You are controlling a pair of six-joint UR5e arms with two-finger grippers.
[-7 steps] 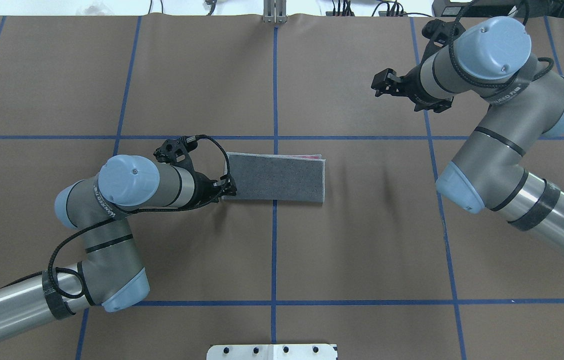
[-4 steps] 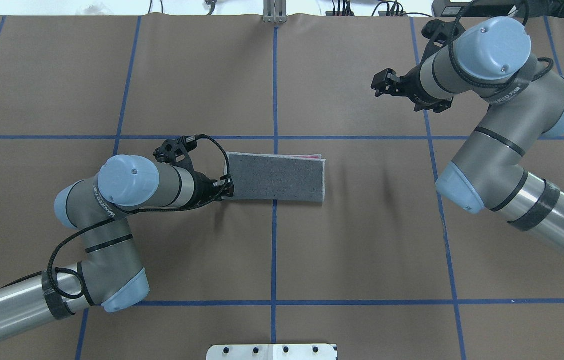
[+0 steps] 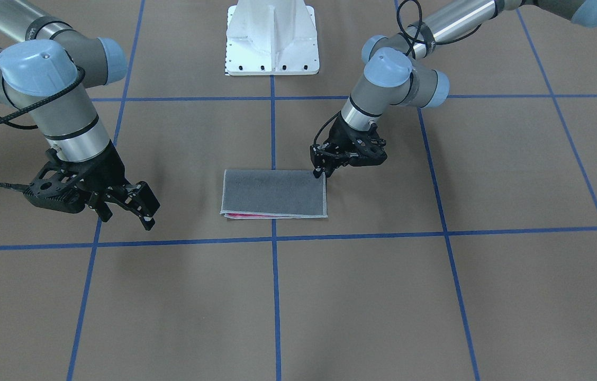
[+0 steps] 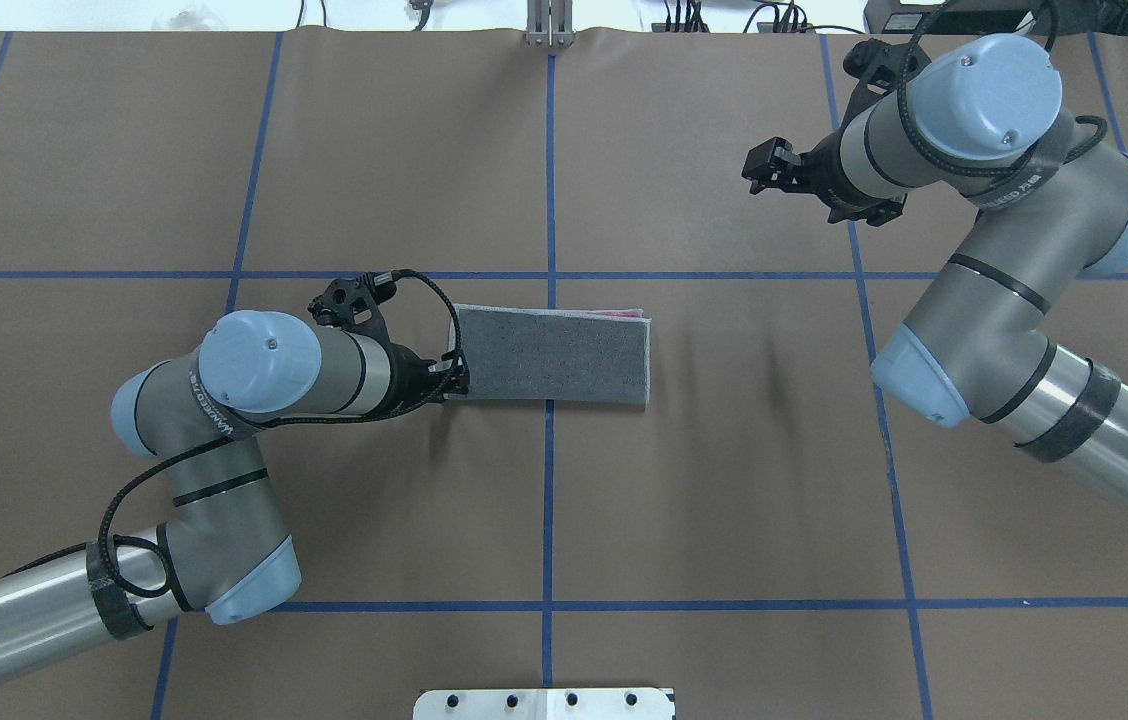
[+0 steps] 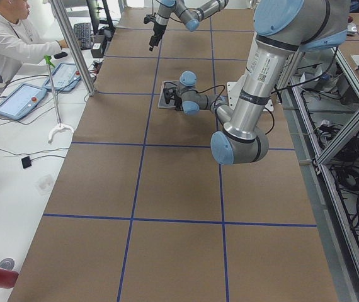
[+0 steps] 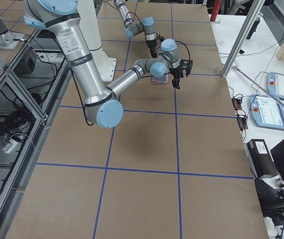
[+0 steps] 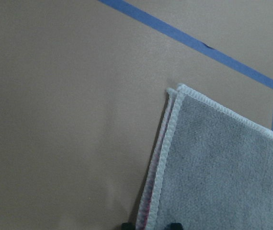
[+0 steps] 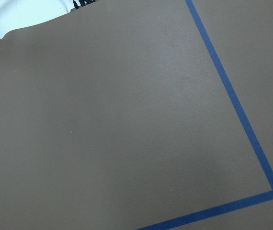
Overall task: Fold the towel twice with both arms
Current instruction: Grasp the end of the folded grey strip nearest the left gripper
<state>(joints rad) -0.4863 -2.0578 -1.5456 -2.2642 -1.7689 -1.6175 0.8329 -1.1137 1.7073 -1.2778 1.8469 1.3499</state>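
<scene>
The towel [image 4: 549,355] lies flat near the table's middle, folded into a long rectangle. Its grey face is up and a pink strip shows at the far long edge [image 3: 256,216]. My left gripper [image 4: 464,380] points down at the towel's left near corner [image 3: 321,172]. In the left wrist view its two fingertips [image 7: 175,224] straddle the stitched short edge of the towel [image 7: 222,172], still partly open. My right gripper [image 4: 756,168] hangs open and empty above the table at the far right, well away from the towel [image 3: 126,219].
The white bolted pedestal [image 3: 272,39] stands at the robot's side of the table. Blue tape lines [image 4: 550,180] cross the brown table cover. An operator [image 5: 9,38] sits at a side desk with tablets beyond the table's far edge.
My left gripper's fingers have drawn closer together on the towel's left short edge. The towel and the right arm have not moved.
</scene>
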